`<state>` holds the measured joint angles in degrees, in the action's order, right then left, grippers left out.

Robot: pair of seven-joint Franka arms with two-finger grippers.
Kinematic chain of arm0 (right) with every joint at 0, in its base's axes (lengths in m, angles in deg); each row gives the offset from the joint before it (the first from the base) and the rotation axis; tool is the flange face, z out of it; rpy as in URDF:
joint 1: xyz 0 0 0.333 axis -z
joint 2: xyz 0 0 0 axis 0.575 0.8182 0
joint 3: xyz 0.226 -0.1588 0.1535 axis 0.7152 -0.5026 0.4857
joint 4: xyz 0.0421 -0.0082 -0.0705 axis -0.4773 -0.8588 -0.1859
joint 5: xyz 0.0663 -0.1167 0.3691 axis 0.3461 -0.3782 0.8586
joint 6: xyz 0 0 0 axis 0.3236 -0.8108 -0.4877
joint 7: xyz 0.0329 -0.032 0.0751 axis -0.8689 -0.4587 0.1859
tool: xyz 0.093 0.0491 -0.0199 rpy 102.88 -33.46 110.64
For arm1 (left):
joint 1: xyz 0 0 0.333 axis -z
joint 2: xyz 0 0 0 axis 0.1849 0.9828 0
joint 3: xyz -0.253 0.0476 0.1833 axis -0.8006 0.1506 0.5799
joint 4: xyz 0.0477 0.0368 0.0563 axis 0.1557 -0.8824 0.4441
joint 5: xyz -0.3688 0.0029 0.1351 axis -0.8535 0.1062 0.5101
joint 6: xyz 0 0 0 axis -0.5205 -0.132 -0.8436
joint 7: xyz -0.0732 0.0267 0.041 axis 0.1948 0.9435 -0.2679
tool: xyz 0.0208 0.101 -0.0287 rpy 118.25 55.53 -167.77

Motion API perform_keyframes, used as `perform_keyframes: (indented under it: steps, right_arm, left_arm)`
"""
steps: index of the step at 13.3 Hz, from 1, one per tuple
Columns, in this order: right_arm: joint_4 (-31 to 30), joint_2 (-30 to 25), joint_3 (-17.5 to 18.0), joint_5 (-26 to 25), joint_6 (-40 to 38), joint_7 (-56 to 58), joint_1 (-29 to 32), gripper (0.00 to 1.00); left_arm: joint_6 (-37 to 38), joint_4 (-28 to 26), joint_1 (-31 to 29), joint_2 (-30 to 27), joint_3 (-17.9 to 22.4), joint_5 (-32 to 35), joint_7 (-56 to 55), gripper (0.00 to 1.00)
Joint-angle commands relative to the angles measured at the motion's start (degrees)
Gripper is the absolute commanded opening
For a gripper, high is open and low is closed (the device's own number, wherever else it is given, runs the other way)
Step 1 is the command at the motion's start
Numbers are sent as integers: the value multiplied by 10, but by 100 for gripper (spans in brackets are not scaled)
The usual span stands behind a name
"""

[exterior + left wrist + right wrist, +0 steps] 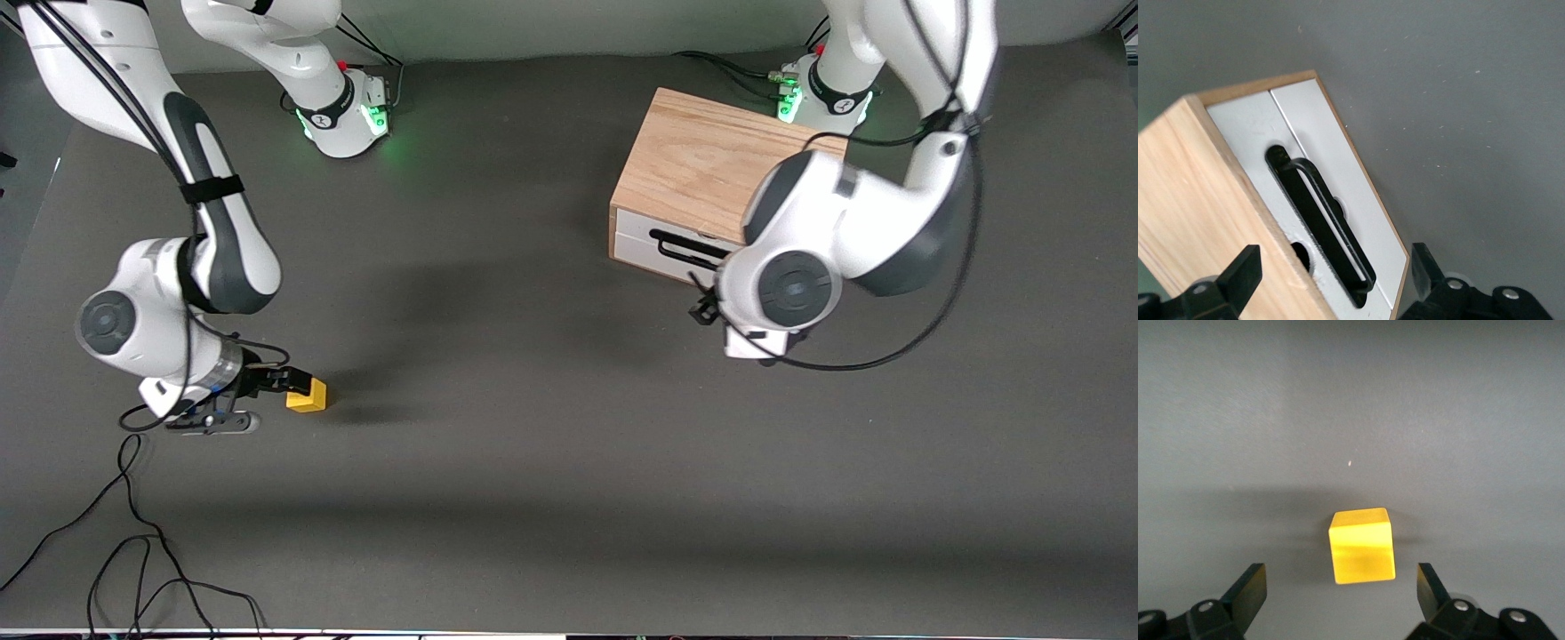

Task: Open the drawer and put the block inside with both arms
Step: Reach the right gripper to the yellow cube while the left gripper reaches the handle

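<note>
The job had hardly begun. The drawer (662, 249) was shut in its wooden box (702, 173), near the left arm's end of the table. The left gripper (1335, 277) hung in front of the black handle (1321, 223) with its fingers wide apart, holding nothing. The yellow block (307, 395) sat on the table (533, 444) near the right arm's end. The right gripper (1341, 590) was wide open too, still well above the block, not squeezing it. Opening, picking up and putting in were all left to do.

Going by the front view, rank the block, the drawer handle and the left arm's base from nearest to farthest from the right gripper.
1. block: on the mat well below the open right gripper.
2. drawer handle: on the cabinet's front, toward the left arm's end.
3. left arm's base: by the cabinet's top corner.
</note>
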<state>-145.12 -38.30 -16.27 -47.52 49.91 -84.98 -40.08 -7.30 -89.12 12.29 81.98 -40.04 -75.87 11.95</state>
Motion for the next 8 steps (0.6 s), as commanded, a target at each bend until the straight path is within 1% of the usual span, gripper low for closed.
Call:
perform_keyframes:
  steps: [1, 3, 5, 8]
  right_arm:
    - [-42, -12, -1, 8, 46, -6, -1, 100]
    - [-41, 0, -1, 8, 63, -4, 0, 100]
    - [-35, 14, -1, 8, 78, -3, 1, 100]
    - [-7, 45, -1, 8, 85, -2, 1, 100]
  left_arm:
    - [1, -5, 27, 15, 9, 30, -55, 100]
    - [-9, -25, 35, 15, 9, 38, -58, 100]
    - [-36, -52, 32, 15, 9, 38, -67, 100]
    - [-74, -91, 35, 15, 9, 39, -95, 99]
